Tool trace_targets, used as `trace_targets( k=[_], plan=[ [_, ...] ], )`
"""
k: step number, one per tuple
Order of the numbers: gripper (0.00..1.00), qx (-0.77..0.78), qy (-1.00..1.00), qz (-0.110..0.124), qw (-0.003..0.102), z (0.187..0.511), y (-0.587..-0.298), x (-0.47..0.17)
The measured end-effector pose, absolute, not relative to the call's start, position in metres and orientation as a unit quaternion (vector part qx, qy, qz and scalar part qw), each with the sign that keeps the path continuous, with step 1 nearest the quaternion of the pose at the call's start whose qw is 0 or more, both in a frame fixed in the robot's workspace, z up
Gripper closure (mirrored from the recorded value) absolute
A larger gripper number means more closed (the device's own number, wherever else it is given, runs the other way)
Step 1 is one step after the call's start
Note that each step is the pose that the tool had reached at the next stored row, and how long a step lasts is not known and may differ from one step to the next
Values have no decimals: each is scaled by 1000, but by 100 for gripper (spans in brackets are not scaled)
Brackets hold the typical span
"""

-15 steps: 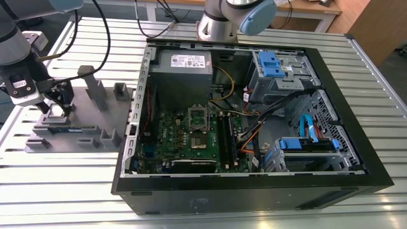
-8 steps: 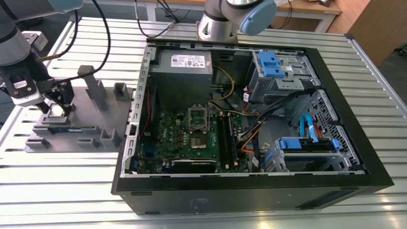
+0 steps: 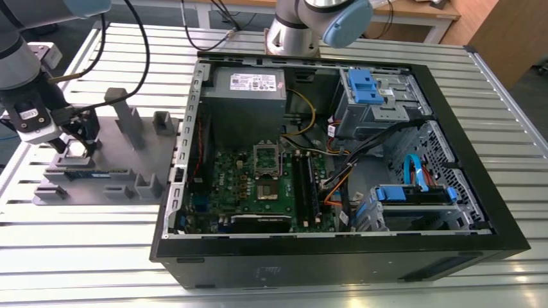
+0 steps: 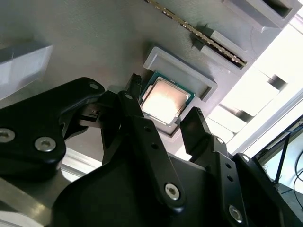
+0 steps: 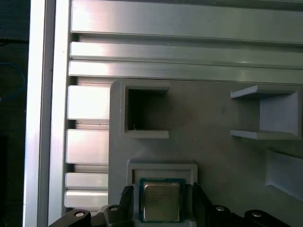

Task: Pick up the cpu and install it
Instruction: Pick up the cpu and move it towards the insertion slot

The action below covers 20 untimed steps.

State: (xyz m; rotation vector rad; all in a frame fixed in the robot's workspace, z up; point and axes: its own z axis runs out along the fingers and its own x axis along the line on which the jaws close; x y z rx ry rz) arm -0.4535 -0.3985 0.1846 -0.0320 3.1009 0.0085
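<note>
Silver on top with a thin dark rim, the cpu [image 4: 164, 100] lies flat in a shallow square pocket [image 5: 162, 169] of the grey tray [image 3: 90, 187], on the exterior view's left side of the slatted aluminium table [image 3: 86, 237]. The gripper [image 3: 76, 142] hangs directly over it, pointing down at the tray.

In both wrist views the chip sits between the two black fingers [image 4: 138, 101]. One fingertip stands just beside one edge of the pocket's raised wall and the other just beside the opposite edge. The jaws are spread wide, with the cpu [image 5: 161, 202] and its pocket in the gap, and nothing is pinched. Whether either fingertip touches the pocket wall cannot be told. The chip rests level in its seat, not lifted.

In the second wrist view a long narrow memory stick [image 4: 201, 37] stands on edge in a slot of the tray, near the cpu's pocket but apart from it. In the first wrist view a deeper square recess [image 5: 147, 111] opens in the tray just beyond the cpu's pocket, and an open-sided holder [image 5: 267, 113] stands further along.

Well apart, on the exterior view's right, an open computer case [image 3: 342, 256] lies on the table with its green motherboard [image 3: 244, 186] exposed. The rectangular metal socket frame [image 3: 267, 160] sits near the board's middle
</note>
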Motion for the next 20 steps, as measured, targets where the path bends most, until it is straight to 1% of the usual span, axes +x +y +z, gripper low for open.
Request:
trace_targets(
  k=[4,20],
  plan=[
    [40,-13,1000,6,20,184,-399,-453],
    [40,-13,1000,7,20,183,-400,-454]
  ],
)
